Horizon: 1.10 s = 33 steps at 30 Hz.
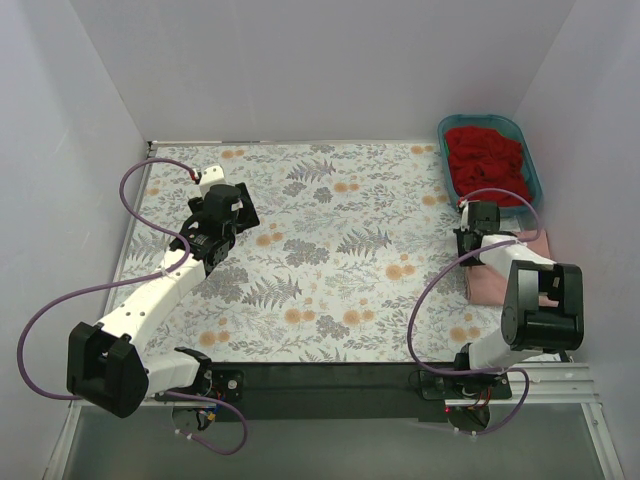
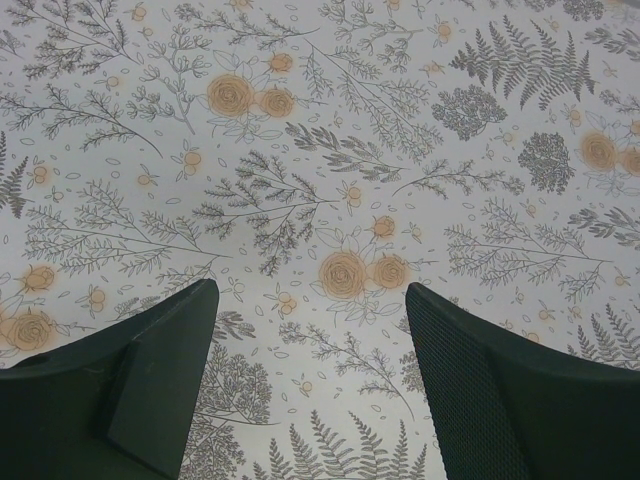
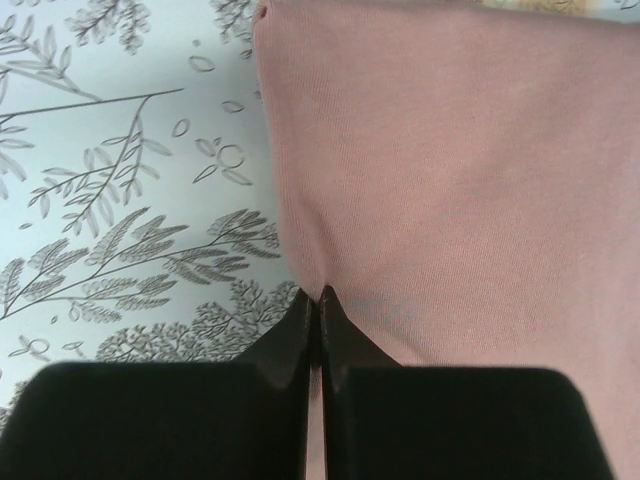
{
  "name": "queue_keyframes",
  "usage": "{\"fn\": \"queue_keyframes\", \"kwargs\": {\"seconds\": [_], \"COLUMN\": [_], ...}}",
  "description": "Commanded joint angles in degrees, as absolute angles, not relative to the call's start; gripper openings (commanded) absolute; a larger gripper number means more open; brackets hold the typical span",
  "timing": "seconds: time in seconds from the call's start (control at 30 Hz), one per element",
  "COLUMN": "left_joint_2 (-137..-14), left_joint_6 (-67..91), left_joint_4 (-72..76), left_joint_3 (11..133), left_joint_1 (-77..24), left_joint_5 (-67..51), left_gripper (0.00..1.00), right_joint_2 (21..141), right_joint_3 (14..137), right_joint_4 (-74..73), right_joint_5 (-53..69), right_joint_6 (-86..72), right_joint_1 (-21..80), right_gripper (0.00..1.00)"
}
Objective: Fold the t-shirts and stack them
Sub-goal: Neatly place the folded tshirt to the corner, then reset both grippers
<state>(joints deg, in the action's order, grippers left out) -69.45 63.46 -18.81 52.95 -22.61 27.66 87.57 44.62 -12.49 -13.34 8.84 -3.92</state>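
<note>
pink t-shirt (image 3: 450, 180) edge in right gripper (image 3: 318, 300)

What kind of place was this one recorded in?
Probably a lab robot cell, not a home: plain white walls box in a table under a floral cloth, the left arm and right arm are bolted at its near edge, and a teal tub holding a red t-shirt sits by a salmon-pink t-shirt.

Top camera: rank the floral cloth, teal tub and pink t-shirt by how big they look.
1. floral cloth, by far largest.
2. teal tub.
3. pink t-shirt, partly hidden by the right arm, so ranks 2 and 3 are unsure.
</note>
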Motion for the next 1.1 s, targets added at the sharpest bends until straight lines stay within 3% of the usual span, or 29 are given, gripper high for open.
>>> {"fn": "queue_keyframes", "kwargs": {"seconds": [0.0,0.23,0.3,0.33,0.43,0.7,0.93,1.07], "left_joint_2": [-69.0,-68.64,-68.64,-68.64,-68.55,-66.37,-57.25,-47.49], "left_joint_6": [63.02,62.93,62.84,62.75,62.93,63.89,68.28,73.29], "left_joint_4": [-18.02,-17.93,-17.84,-17.84,-17.75,-18.02,-26.53,-33.21], "left_joint_3": [52.65,52.65,52.56,52.65,52.73,52.3,56.59,58.1], "left_joint_1": [-22.32,-22.24,-22.32,-22.24,-22.15,-22.06,-22.06,-22.15], "left_joint_5": [27.69,27.95,28.04,28.04,27.86,27.34,26.63,26.98], "left_gripper": [0.75,0.75,0.75,0.75,0.75,0.82,0.92,0.94], "right_joint_2": [85.7,84.73,84.47,84.11,81.57,65.95,48.27,37.29], "right_joint_3": [42.1,41.4,41.66,41.83,43.85,51.14,60.8,64.51], "right_joint_4": [-14.76,-14.85,-15.12,-15.12,-16.34,-18.71,-28.11,-29.97], "right_joint_5": [-10.11,-13.01,-12.83,-12.57,-12.31,-11.42,-18.72,-21.26], "right_joint_6": [6.86,6.94,6.77,6.25,3.79,-7.64,-15.11,-14.68], "right_joint_1": [-2.11,-2.02,-2.02,-1.85,-1.67,-1.67,-1.67,0.61], "right_gripper": [0.01,0.03,0.17,0.31,0.55,0.71,0.98,0.98]}}
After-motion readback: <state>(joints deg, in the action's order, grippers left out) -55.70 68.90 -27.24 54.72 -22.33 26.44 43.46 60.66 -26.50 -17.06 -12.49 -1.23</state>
